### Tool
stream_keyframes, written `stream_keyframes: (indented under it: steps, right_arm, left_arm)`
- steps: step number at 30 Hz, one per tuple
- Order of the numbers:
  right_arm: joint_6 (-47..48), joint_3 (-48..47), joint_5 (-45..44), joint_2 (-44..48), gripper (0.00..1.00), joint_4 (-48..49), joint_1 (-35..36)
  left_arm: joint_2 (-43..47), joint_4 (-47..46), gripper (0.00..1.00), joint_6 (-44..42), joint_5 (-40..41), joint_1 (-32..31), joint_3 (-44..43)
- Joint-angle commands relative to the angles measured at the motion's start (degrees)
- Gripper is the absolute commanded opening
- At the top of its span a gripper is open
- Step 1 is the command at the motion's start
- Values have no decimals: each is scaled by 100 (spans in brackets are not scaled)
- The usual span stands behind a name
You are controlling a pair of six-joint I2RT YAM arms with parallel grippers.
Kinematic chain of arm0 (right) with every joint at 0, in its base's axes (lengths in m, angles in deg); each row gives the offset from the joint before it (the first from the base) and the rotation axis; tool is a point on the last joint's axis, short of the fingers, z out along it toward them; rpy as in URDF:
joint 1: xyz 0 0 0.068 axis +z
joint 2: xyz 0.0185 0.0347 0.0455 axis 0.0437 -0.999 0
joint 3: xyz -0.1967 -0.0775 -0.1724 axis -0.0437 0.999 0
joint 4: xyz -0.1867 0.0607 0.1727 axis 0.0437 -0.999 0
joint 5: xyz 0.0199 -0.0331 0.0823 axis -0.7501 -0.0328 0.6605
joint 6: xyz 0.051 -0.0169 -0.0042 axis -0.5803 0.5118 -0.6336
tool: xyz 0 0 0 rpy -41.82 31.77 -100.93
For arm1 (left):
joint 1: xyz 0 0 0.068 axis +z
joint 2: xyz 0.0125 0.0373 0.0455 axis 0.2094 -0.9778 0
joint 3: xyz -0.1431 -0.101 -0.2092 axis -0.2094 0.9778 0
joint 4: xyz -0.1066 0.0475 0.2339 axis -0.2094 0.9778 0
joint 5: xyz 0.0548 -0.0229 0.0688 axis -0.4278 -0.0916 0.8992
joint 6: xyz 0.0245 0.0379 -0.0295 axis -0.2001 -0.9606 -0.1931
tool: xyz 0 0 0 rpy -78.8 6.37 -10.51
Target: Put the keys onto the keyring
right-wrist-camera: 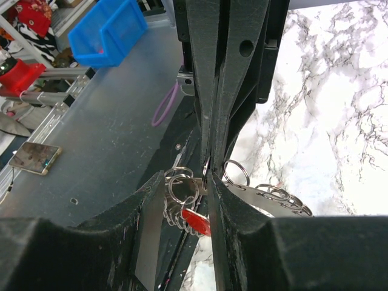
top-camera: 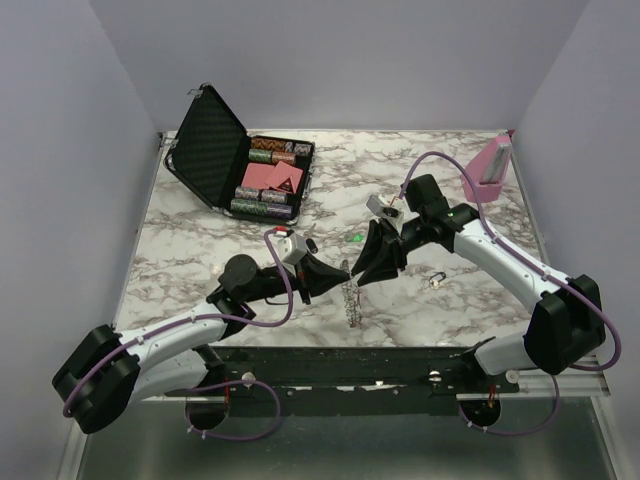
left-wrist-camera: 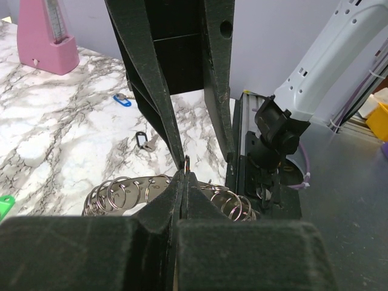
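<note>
Left gripper [left-wrist-camera: 183, 176] is pressed together, pinching one link of the keyring [left-wrist-camera: 121, 193]. Right gripper [right-wrist-camera: 188, 182] has its jaws part-spread astride the ring cluster by the red-headed key [right-wrist-camera: 197, 221]; can't tell if it's clamped. Risk: the fingers are interleaved, so a tug or twist could slip that link and drop the chain. Blue key [left-wrist-camera: 123, 100] and black key [left-wrist-camera: 142, 140] lie loose on the table [top-camera: 450, 300], well apart, and neither gripper is free to fetch them.

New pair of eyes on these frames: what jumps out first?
Dead centre, the left end effector is pinched shut on the keyring, while rings and a red key sit between the right end effector's fingers. An open black case of chips lies far left, and a pink stand is far right.
</note>
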Motion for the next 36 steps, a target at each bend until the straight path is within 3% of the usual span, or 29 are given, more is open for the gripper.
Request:
stream_keyframes:
  steps: [1, 22, 28, 32, 36]
  right_arm:
    - [87, 1, 802, -62, 42, -123, 47]
    - [95, 1, 846, -53, 43, -167, 47]
    - [429, -87, 495, -53, 55, -343, 47]
    - [456, -201, 29, -44, 59, -352, -58]
    - [1042, -385, -226, 9, 61, -930, -330]
  left_arm:
    - [-37, -321, 0, 18, -58, 50, 36]
    - [-72, -409, 0, 115, -102, 217, 115]
    - [16, -392, 0, 54, -128, 217, 142]
    - [375, -42, 0, -437, -155, 217, 177]
    - [1060, 1178, 0, -1727, -199, 217, 72]
